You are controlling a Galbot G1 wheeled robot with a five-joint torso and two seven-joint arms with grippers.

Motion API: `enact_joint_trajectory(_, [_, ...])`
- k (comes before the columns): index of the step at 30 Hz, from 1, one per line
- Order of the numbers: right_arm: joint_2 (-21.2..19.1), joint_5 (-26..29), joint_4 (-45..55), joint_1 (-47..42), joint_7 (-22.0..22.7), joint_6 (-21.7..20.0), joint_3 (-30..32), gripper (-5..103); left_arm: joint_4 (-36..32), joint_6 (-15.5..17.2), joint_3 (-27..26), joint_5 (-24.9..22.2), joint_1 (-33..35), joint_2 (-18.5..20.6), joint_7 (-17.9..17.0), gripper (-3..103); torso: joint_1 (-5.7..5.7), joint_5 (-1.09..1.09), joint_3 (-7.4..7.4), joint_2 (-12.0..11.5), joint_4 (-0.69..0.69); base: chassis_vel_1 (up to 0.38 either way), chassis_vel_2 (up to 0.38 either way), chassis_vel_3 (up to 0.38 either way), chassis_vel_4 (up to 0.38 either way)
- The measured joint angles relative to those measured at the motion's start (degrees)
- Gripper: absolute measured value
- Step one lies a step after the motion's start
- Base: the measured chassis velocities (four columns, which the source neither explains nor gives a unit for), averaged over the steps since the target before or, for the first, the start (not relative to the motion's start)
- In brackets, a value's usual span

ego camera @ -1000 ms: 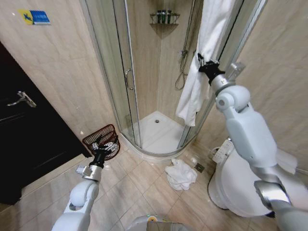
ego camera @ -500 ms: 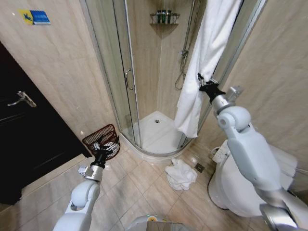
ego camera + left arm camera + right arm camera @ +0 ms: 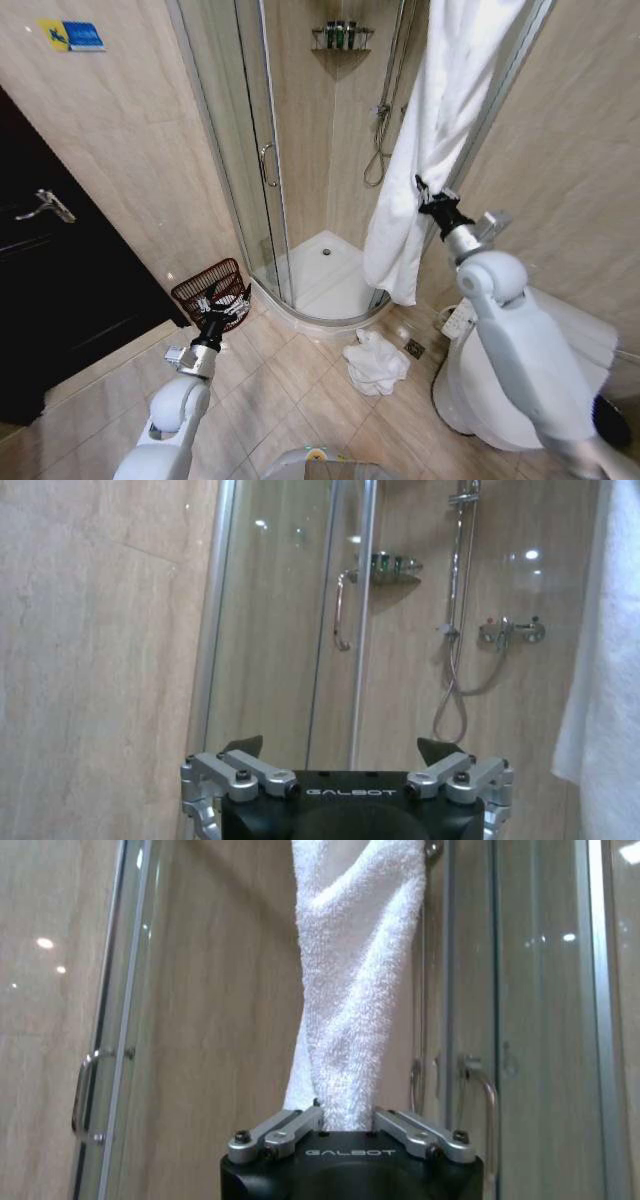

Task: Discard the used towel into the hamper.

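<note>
White terry towel (image 3: 432, 140) hanging long from high on the right edge of the shower enclosure (image 3: 300, 150), pinched partway down by the right gripper (image 3: 428, 195), fingers closed tight on a twisted fold of the cloth; same grip seen in the right wrist view, towel (image 3: 355, 990) rising straight out from between the clamped fingers (image 3: 290, 1129)

Dark red-brown wire hamper (image 3: 210, 288) on the tiled floor (image 3: 290, 390) at the left, against the wall (image 3: 120, 150) just left of the curved glass shower door (image 3: 255, 160), tipped so its open mouth faces out

Left gripper (image 3: 222, 309) low at the left, in the air well above the hamper, fingers spread wide and holding nothing; open fingers (image 3: 245, 744) clear in the left wrist view, aimed at the glass door and chrome handle (image 3: 342, 615)

Second white towel (image 3: 375, 362) crumpled on the floor near the shower base, beside the toilet (image 3: 480, 390) at the right
</note>
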Motion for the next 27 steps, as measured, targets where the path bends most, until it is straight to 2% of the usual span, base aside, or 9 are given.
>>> enact_joint_trajectory(11, [2.8,-3.1,0.8,-7.7,-1.6,1.6,2.6,4,0.2,-0.3,0.0,-0.2,-0.1,0.2,0.1,100,0.00,0.00,0.00,0.0,0.00,0.000,0.000,0.000,0.000])
enact_joint_trajectory(16, [3.1,-3.4,1.6,-9.0,-1.8,1.7,3.1,4,0.2,-0.4,0.0,-0.3,0.1,0.2,0.2,100,0.00,-0.01,0.00,0.0,0.01,0.000,0.000,0.000,0.000])
enact_joint_trajectory(18, [3.4,-3.6,2.0,-9.9,-2.0,1.7,3.3,4,0.2,-0.5,-0.1,-0.3,0.2,0.2,0.2,100,0.01,0.05,0.02,0.0,0.01,0.000,0.000,0.000,0.000])
enact_joint_trajectory(20, [3.5,-3.8,2.4,-10.3,-2.2,2.1,3.7,4,0.2,-0.5,0.0,-0.3,0.2,0.1,0.2,100,0.00,-0.05,0.00,0.0,0.00,0.000,0.000,0.000,0.000])
enact_joint_trajectory(24, [3.9,-4.1,2.4,-11.0,-2.3,2.2,3.8,4,0.1,-0.5,0.1,-0.2,0.1,0.1,0.2,100,0.00,0.03,0.01,0.0,0.00,0.000,0.000,0.000,0.000])
enact_joint_trajectory(27, [4.1,-4.1,2.4,-11.1,-2.4,2.4,3.9,4,0.1,-0.5,0.1,-0.1,0.1,0.0,0.2,100,-0.01,-0.02,0.00,0.0,0.00,0.000,0.000,0.000,0.000])
